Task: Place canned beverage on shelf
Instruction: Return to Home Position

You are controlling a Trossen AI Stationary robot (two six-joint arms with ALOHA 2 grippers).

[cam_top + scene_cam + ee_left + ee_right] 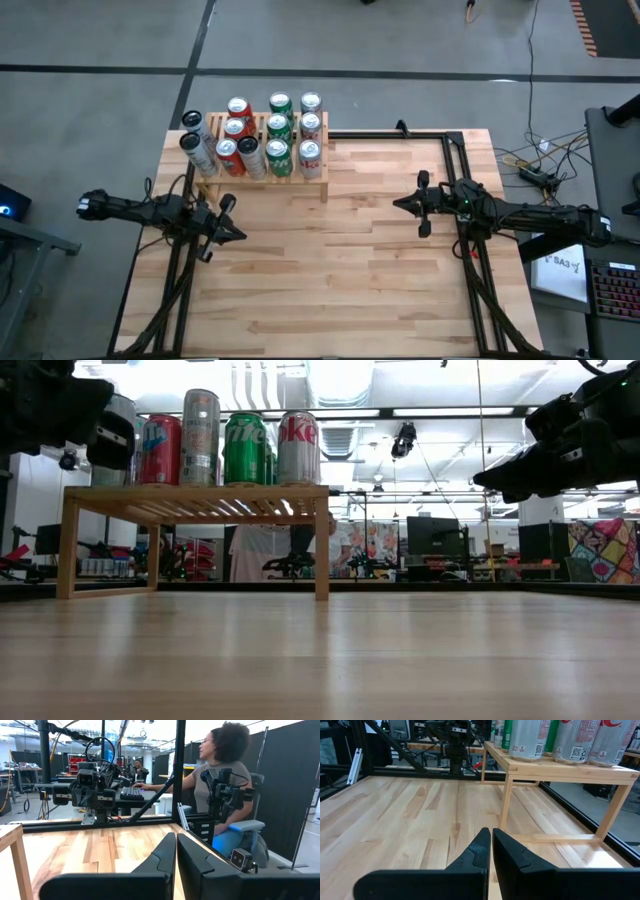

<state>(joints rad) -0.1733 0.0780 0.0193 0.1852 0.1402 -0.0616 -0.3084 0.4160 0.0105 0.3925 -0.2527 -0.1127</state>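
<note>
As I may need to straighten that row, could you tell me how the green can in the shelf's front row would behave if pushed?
Standing upright on the slatted shelf, the green can would probably catch and tip rather than slide. It looks smooth and rigid, so likely slippery. Neighbouring cans stand close and might get knocked.

Twelve cans (278, 126), one shelf (292, 180)

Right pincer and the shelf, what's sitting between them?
Nothing. Between the right pincer and the shelf there is only bare table, as the high view shows; the right wrist view agrees.
</note>
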